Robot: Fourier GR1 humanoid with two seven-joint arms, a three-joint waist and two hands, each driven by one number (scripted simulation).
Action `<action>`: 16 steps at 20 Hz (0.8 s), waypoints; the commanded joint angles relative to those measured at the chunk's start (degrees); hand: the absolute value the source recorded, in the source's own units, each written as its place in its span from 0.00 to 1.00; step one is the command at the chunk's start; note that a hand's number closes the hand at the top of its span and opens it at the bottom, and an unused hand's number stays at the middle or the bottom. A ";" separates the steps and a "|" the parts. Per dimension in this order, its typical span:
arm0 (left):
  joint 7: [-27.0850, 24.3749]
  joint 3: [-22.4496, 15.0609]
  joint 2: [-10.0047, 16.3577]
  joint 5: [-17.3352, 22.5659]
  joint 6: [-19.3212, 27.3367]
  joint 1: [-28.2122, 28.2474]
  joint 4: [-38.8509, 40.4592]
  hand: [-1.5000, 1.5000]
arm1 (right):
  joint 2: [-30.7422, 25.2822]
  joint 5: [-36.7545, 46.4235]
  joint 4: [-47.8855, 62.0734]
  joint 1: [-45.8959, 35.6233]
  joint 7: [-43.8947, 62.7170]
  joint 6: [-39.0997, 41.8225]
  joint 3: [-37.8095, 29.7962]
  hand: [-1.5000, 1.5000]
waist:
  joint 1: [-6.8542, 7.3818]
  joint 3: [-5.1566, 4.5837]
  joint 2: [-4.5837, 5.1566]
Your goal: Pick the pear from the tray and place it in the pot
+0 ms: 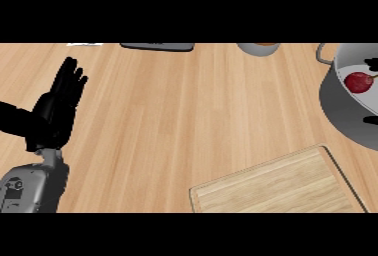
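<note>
Pale wooden tabletop [184, 110] lies open through the middle. One left hand [55, 107] rests at the left edge, fingers straight and close together. One tray [280, 187] sits lower right. One pot [336, 107], cut by the right edge, holds one red pear [359, 82].

Your left hand [53, 117] rests open near the table's left edge, its black fingers straight and close together, pointing toward the far edge, its thumb spread out to the left, while its grey forearm [31, 186] comes in at the table's near left corner.
</note>
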 commanded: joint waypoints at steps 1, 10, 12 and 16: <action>-0.03 0.47 0.30 0.55 -0.34 -1.07 -0.18 0.50 | 2.55 -6.01 2.57 -1.11 -2.25 11.24 -4.91 0.00 | 0.94 1.93 1.29; -0.97 0.03 -0.12 -0.05 -0.09 0.85 -1.09 0.50 | -4.43 -10.50 3.92 -0.37 1.85 22.24 -9.13 0.00 | 1.02 2.12 1.40; -0.78 0.09 -0.52 -0.22 0.39 -0.25 0.44 0.50 | -5.70 -11.09 3.14 -0.99 2.85 24.00 -9.65 0.00 | 0.29 2.13 1.74; -0.33 0.53 -0.35 0.54 0.10 0.48 -0.67 0.50 | -7.66 -11.84 2.42 0.33 4.14 25.89 -10.26 0.00 | 0.61 2.27 1.65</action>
